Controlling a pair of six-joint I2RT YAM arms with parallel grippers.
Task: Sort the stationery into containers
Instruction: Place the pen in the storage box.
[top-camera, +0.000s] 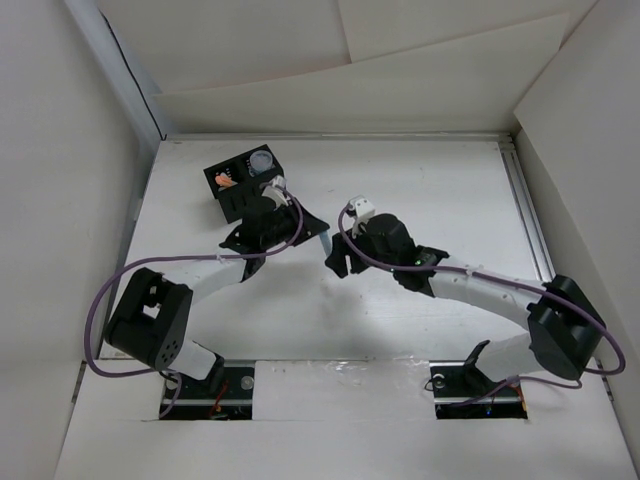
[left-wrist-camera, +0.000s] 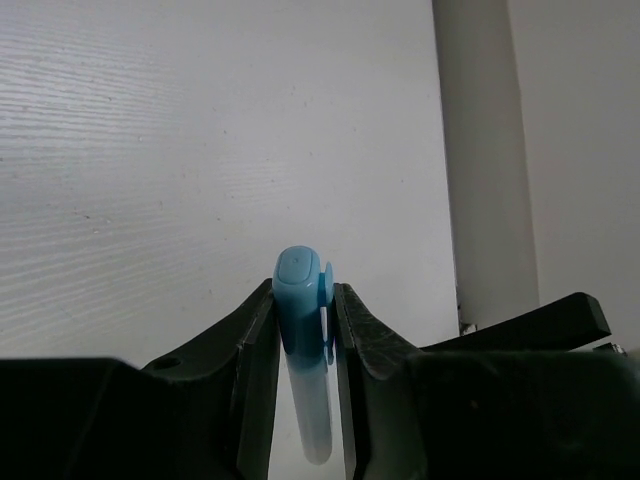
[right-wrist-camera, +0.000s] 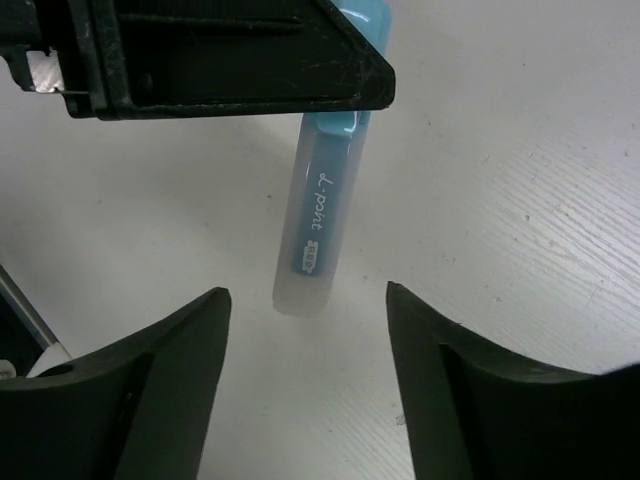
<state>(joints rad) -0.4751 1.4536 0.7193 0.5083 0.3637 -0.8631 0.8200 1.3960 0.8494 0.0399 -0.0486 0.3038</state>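
Left jaws clamp the blue marker (left-wrist-camera: 300, 295) at its cap end, over the worktop (right-wrist-camera: 520, 200); right jaws stand apart, clear of it. You likely hold a light, stiff, slick plastic stick: grip mid-barrel, squarely.

On light blue marker (right-wrist-camera: 318, 215): white script, apparently "d-point"; small boxed label below it too blurred to read.

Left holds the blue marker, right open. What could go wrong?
1. The left gripper pinches the light blue plastic marker only near its cap end; the long body could pivot or slip.
2. The fingers of the open right gripper flank the marker's free tip; a sideways retreat might knock it.
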